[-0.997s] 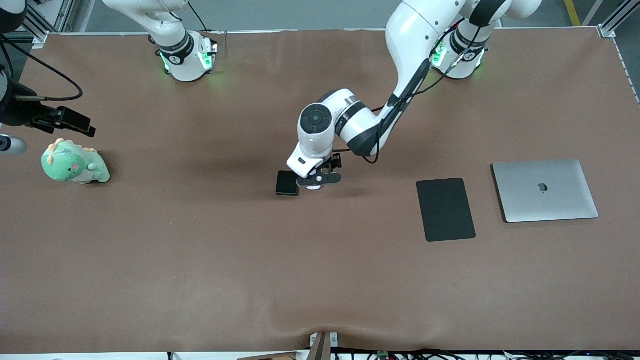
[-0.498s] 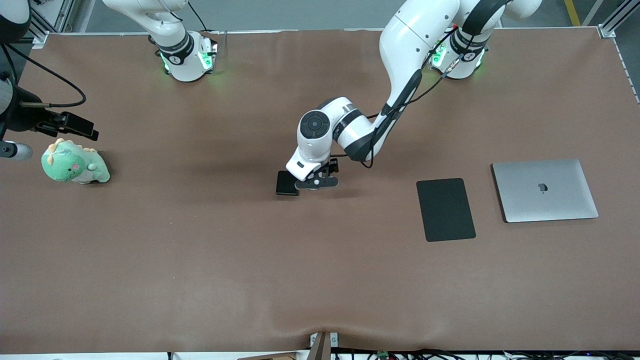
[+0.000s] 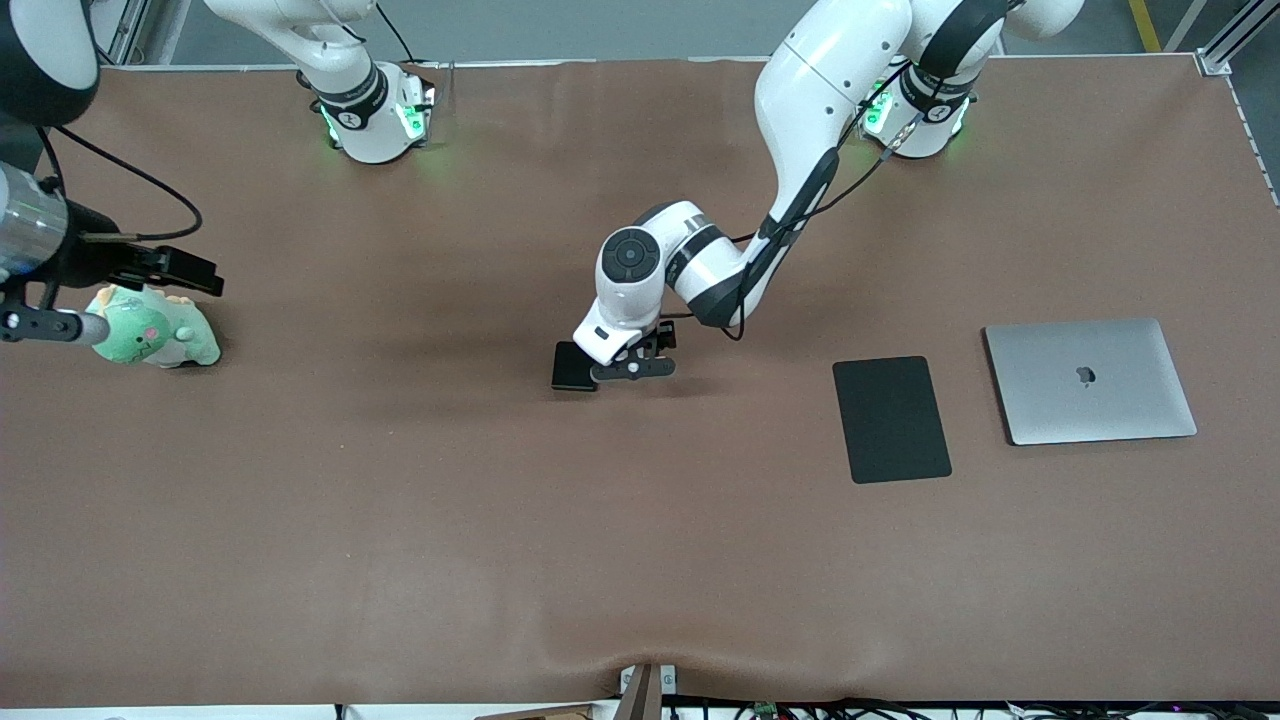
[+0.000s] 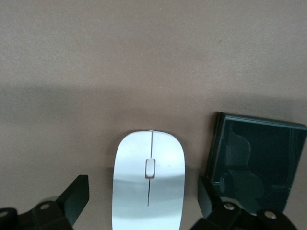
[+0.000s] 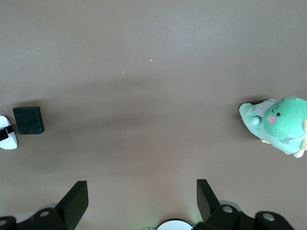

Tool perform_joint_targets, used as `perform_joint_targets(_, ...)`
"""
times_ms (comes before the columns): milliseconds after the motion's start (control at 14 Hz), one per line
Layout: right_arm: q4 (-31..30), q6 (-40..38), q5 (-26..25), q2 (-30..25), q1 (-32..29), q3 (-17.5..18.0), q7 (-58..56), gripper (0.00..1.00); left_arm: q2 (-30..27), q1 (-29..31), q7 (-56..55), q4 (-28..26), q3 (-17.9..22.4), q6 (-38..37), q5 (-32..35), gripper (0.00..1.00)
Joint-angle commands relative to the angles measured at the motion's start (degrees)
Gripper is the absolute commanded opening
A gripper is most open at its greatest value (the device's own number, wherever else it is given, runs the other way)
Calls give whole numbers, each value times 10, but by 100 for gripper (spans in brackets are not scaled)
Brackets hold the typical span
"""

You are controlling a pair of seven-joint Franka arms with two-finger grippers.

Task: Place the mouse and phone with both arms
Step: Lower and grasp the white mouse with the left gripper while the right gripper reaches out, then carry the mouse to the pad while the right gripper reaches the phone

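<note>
Right arm's black two-finger gripper (image 3: 60, 300) sits high over the table edge at the right arm's end, just above a green plush dinosaur toy (image 3: 150, 335) with a pink cheek and cream spines. Right wrist view: fingers (image 5: 74, 199) spread wide, nothing between them, brown table (image 5: 153, 72) below; the toy (image 5: 278, 124) lies off to one side, the small black slab (image 5: 29, 120) and a white sliver of mouse (image 5: 7, 133) well apart from it.

Mid-table: small black rectangular phone with rounded corners (image 3: 572, 366) lies flat on the brown mat-covered table (image 3: 400, 500). Just beside it, toward the left arm's end, the left arm's black gripper (image 3: 632, 368) is down low at the table. The glossy white oval mouse is hidden under that gripper in the front view. Left wrist view: mouse (image 4: 149, 187), thin grey centre line and small wheel, lies between the spread fingers (image 4: 74, 196), a gap showing on each side; no contact visible. Phone (image 4: 254, 160) just beside the mouse, apart from it, partly under one finger.

Toward the left arm's end: flat black rectangular mouse pad (image 3: 891, 419), bare. Near it, closed silver laptop (image 3: 1089, 380) with a dark logo on the lid, a strip of table between the two.
</note>
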Motion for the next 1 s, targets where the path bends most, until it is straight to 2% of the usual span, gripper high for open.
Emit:
perform_joint_targets(0, 16, -4, 8, 23, 6, 0, -4, 100, 15, -7, -13, 15, 6, 10, 19, 100)
perform_joint_targets(285, 14, -6, 10, 39, 25, 0, -3, 100, 23, -7, -14, 16, 7, 22, 20, 100)
perform_joint_targets(356, 12, -9, 9, 40, 30, 0, -2, 100, 23, -7, -19, 15, 7, 22, 20, 92)
perform_joint_targets(498, 4, -13, 10, 46, 31, 1, -2, 100, 22, -7, -21, 15, 7, 22, 21, 16)
perform_joint_targets(569, -3, -16, 11, 47, 32, 1, -2, 100, 22, -7, -16, 15, 7, 22, 27, 0)
perform_joint_targets(925, -13, -7, 77, 56, 40, 0, 10, 100, 3, -2, -17, 16, 6, 12, 44, 0)
